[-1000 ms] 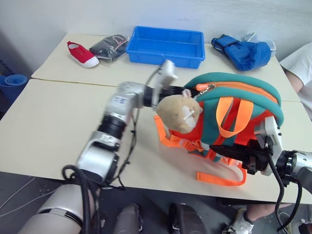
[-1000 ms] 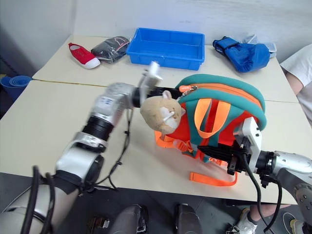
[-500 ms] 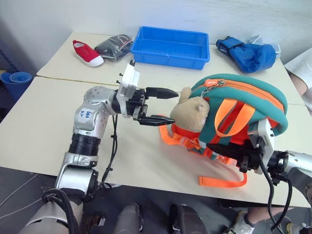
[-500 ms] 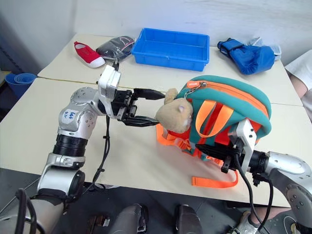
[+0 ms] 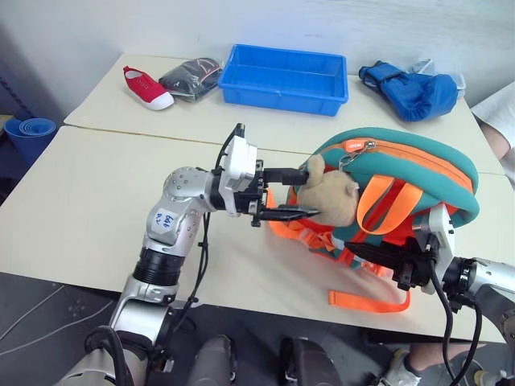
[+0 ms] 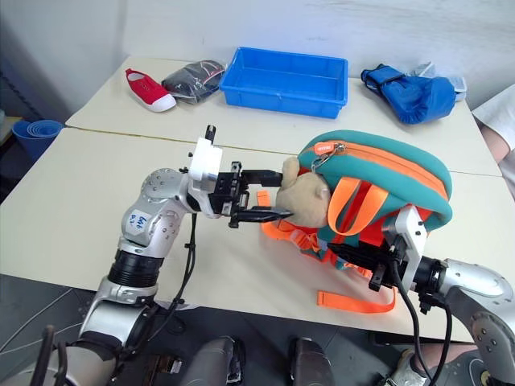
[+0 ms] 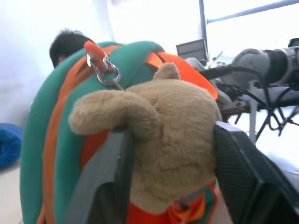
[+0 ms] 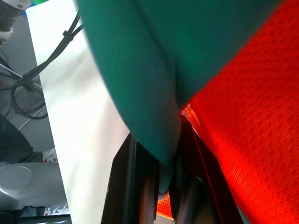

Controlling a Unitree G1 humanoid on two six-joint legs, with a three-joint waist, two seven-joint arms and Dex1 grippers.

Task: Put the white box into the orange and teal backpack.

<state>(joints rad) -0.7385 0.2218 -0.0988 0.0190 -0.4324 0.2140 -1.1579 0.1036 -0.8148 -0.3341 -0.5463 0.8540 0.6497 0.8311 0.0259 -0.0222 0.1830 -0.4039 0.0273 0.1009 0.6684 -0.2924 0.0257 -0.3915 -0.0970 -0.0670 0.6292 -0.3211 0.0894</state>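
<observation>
Left wrist view: left gripper (image 5: 299, 192) fingers are set either side of the plush head (image 7: 159, 140) on the orange and teal backpack (image 5: 402, 189), touching it – grip not yet firm, apparently. Right gripper (image 5: 385, 256) is clamped on teal trim. Backpack stands on the counter (image 5: 88, 201), zip shut. Zipper pull (image 7: 105, 70) is in view; white box's whereabouts can't be told.

Blue tray (image 5: 283, 76) sits on the far table, beyond the left hand and well apart from it. Red shoe (image 5: 147, 87) lies at the far left corner, with a dark folded bundle (image 5: 191, 76) between shoe and tray, touching the tray's left wall. Blue bag (image 5: 411, 88) lies far beyond the right hand. Person's white sleeve (image 5: 499, 108) at the right edge. Blue roll (image 5: 24, 133) on the floor, left of the tables.
</observation>
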